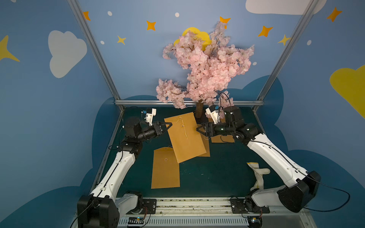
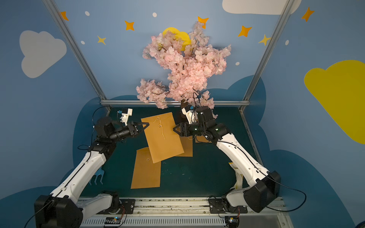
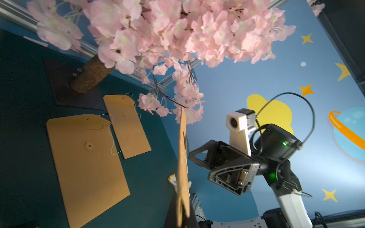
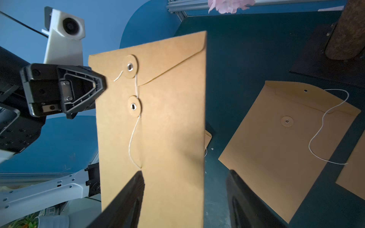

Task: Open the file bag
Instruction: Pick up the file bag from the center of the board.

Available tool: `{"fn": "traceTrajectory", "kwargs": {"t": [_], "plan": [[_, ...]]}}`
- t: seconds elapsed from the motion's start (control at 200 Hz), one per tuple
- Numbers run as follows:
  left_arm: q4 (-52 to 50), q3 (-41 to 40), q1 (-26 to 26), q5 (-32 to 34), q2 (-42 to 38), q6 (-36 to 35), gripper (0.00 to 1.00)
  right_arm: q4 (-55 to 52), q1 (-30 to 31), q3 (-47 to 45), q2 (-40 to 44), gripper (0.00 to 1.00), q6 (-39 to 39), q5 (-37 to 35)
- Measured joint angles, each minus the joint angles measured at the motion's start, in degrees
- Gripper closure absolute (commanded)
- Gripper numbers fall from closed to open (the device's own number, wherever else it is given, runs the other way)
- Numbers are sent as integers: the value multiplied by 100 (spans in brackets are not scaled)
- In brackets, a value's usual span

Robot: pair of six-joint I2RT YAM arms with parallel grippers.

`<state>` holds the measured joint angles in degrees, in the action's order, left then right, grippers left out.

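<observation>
Left gripper is clamped tight on the file bag, pinching its long edge near the flap at the bag's 9 o'clock side and holding it lifted off the green table, tilted, near the middle toward 12 o'clock. In the left wrist view the bag shows edge-on, rising straight out from between the jaws.

The right gripper faces it from the bag's 3 o'clock side with its jaws spread wide and nothing in them. In the right wrist view one of its fingers stands in front of the bag's face and the other lies beyond the bag's free edge; whether the near one brushes the paper is hard to say from this angle.

The flap is folded down. A white string runs from the upper button to the lower button, then hangs loose — its end lies close to that near finger.

Three more envelopes lie flat on the table: one at the bag's 7 o'clock, one partly under it, one beneath the right arm. A pink blossom tree stands at 12 o'clock, and a white cloth lies at 4 o'clock.
</observation>
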<state>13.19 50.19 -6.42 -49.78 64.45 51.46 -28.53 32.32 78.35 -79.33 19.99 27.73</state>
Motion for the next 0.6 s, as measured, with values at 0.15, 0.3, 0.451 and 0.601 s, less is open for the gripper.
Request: {"fn": "traceTrajectory", "kwargs": {"t": [0.15, 0.3, 0.451, 0.601], "plan": [[474, -48, 2, -304, -39, 162, 98, 332, -223, -278, -92, 34, 160, 638], [772, -160, 4, -378, 48, 302, 97, 693, -262, -424, -358, 43, 354, 1303], [916, -302, 4, -378, 157, 413, 97, 1207, -260, -664, -435, 55, 621, 1838], [1014, -372, 4, -348, 267, 435, 98, 1674, -249, -846, -435, 81, 920, 2179]]}}
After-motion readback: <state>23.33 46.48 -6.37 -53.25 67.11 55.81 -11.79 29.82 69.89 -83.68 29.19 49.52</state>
